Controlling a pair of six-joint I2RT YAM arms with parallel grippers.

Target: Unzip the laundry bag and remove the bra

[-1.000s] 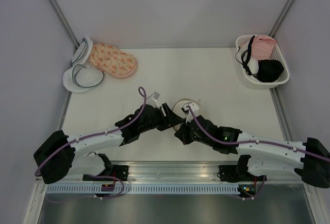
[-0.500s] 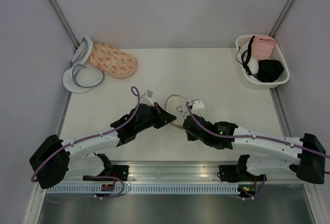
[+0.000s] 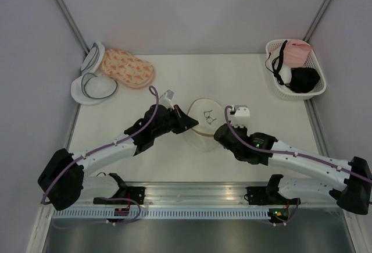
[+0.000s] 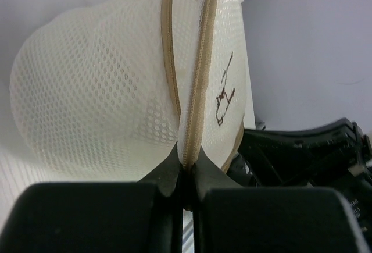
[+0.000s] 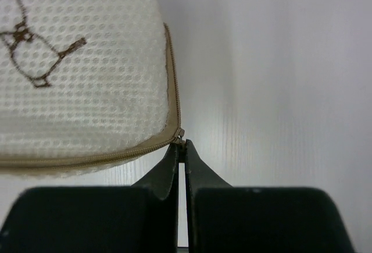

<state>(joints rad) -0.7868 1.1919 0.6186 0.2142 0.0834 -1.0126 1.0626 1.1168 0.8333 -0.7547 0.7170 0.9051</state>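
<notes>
Midway across the worktop (image 3: 273,107), between the two arms, the laundry bag (image 3: 204,119) sat tilted, and its tan rim (image 4: 200,78) gaped apart on the left side. The left pincer (image 3: 190,124) was clamped tight on that rim. On the right, the right pincer (image 3: 221,134) was pinched shut on the zip's end (image 5: 179,135).

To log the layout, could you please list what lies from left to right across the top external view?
White pouches with grey rims, pink flower-patterned pouch, left end effector, laundry bag, right end effector, white basket.
</notes>
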